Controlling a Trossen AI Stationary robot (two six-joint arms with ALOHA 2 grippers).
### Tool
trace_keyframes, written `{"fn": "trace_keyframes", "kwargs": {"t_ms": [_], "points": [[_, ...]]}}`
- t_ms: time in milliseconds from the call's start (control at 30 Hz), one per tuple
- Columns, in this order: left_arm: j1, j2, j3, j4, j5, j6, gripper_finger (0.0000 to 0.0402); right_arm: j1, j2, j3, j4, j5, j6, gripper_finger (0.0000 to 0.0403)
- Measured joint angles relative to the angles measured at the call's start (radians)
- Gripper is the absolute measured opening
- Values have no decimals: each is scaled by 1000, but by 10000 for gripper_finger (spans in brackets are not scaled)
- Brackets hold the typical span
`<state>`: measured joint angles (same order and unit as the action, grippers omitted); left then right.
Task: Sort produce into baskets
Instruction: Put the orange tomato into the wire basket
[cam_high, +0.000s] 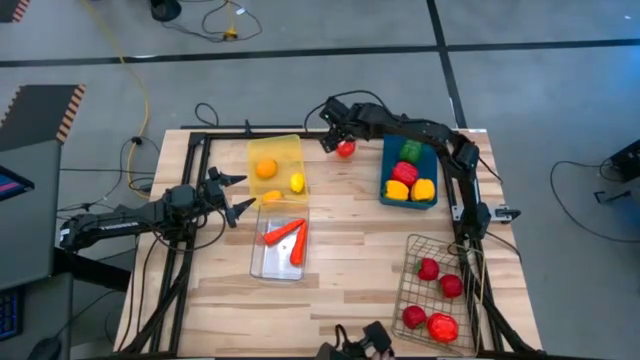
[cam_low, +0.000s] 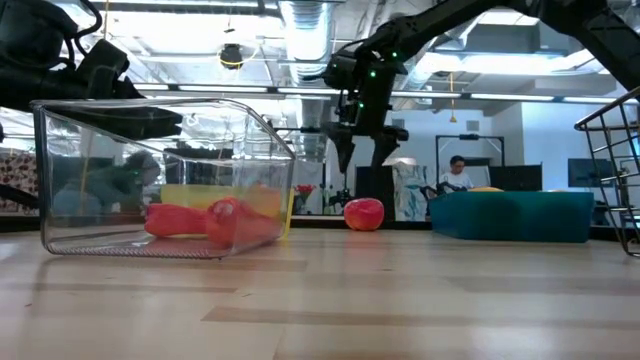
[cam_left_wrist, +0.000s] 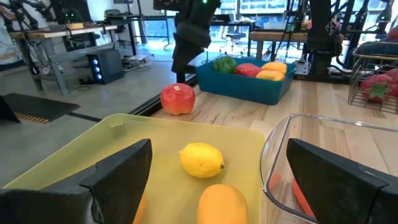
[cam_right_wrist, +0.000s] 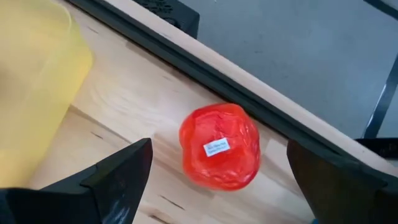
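A red tomato (cam_high: 346, 150) lies on the table near its far edge, between the yellow bin (cam_high: 252, 152) and the blue bin (cam_high: 385, 170); it also shows in the right wrist view (cam_right_wrist: 219, 154) and the low view (cam_low: 364, 214). My right gripper (cam_high: 337, 136) hangs open just above it, a finger on either side, touching nothing. My left gripper (cam_high: 240, 195) is open and empty at the left of the yellow bin and the clear bin (cam_high: 256, 262). The yellow bin holds an orange (cam_high: 266, 168) and a lemon (cam_high: 297, 182). The clear bin holds carrots (cam_high: 288, 236).
The blue bin holds green, red and yellow peppers (cam_high: 410, 172). The wire basket (cam_high: 412, 262) at the near right holds several red pieces (cam_high: 442, 326). A dark frame rail (cam_right_wrist: 261, 99) runs along the table's far edge just behind the tomato. A person (cam_low: 458, 172) shows far off.
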<state>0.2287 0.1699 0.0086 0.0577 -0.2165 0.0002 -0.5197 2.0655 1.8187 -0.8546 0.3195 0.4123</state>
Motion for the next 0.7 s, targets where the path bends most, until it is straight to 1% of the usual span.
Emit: {"fn": "trace_keyframes", "kwargs": {"t_ms": [333, 533, 700], "points": [[0, 0, 0, 0, 0, 0, 359, -14, 2, -10, -28, -1, -35, 400], [0, 0, 0, 0, 0, 0, 359, -13, 71, -10, -25, -37, -54, 400], [0, 0, 0, 0, 0, 0, 359, -15, 117, 11, -32, -42, -55, 400]]}}
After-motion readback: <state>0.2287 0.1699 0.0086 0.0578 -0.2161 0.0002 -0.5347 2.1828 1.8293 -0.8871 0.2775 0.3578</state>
